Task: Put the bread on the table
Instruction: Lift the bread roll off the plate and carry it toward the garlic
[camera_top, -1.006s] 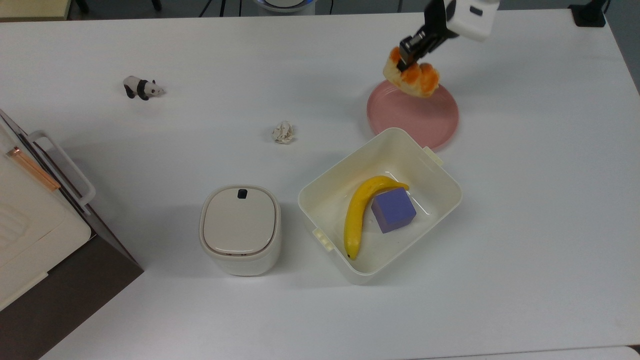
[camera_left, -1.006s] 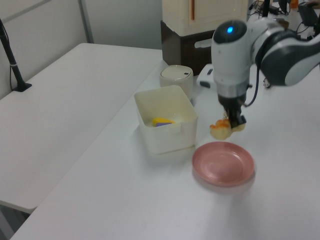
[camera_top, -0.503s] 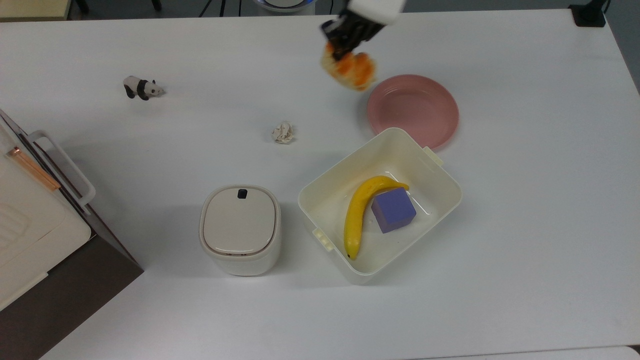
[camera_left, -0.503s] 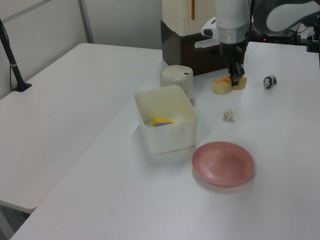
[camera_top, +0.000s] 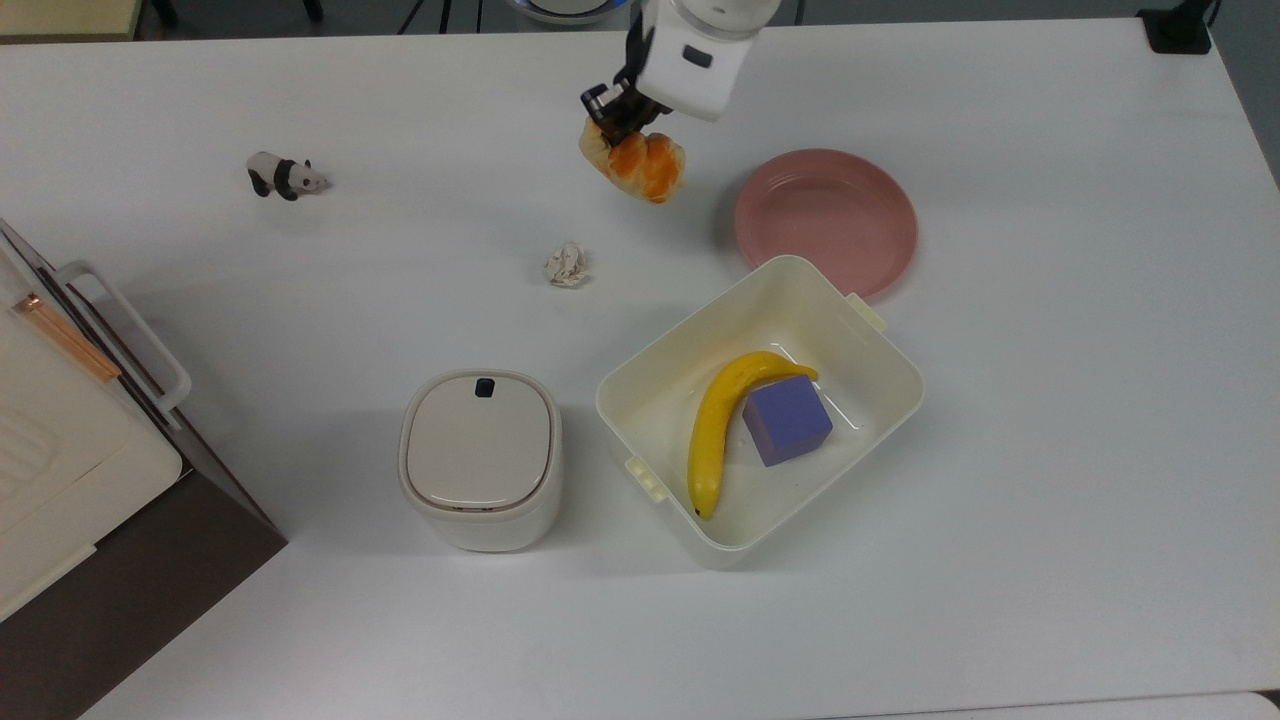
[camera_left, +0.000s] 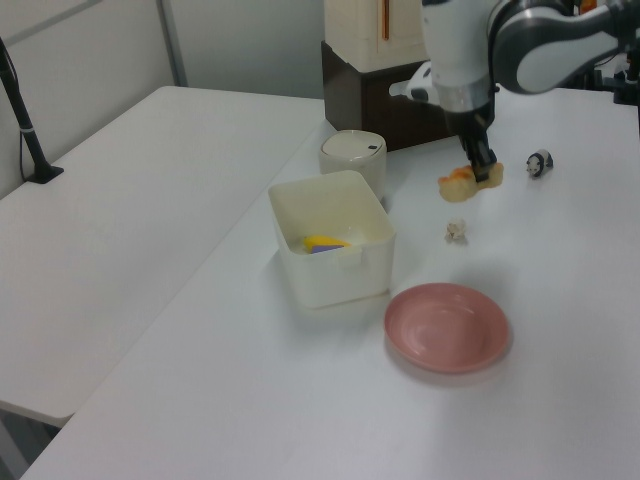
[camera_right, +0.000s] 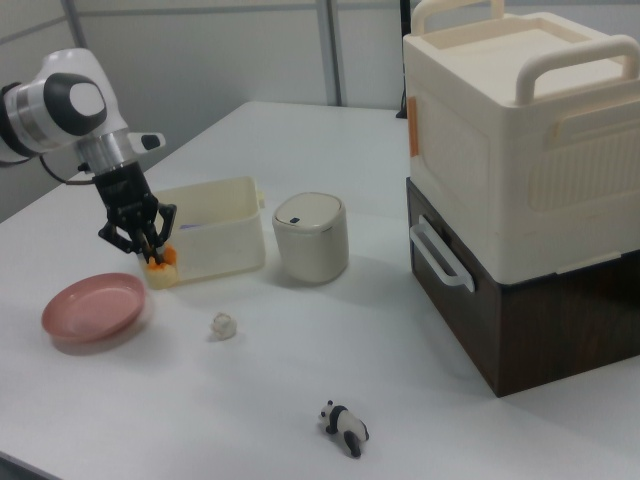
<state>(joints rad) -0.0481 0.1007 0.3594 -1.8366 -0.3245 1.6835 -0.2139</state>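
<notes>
The table (camera_top: 1050, 420) is a large white surface that covers almost the whole top view. At the far left of the top view stands a cream storage case (camera_top: 50, 470) on a dark brown base, and it takes the right half of the right view. In the lower centre of the top view there is an open cream bin (camera_top: 640, 400) with a banana (camera_top: 715, 430) and a purple cube (camera_top: 787, 420) inside. Just to its left stands a small lidded container (camera_top: 480, 458). A round pink plate (camera_top: 826, 222) lies in the upper right part, touching the bin's rim in the picture. The gripper (camera_top: 622, 113), at the top centre of the top view, has its fingers clamped on one end of the bread (camera_top: 640, 165). The loaf hangs tilted, left of the plate and apart from it. Below it, near the centre, lies a crumpled paper ball (camera_top: 566, 265). A little toy panda (camera_top: 282, 176) stands in the upper left.
</notes>
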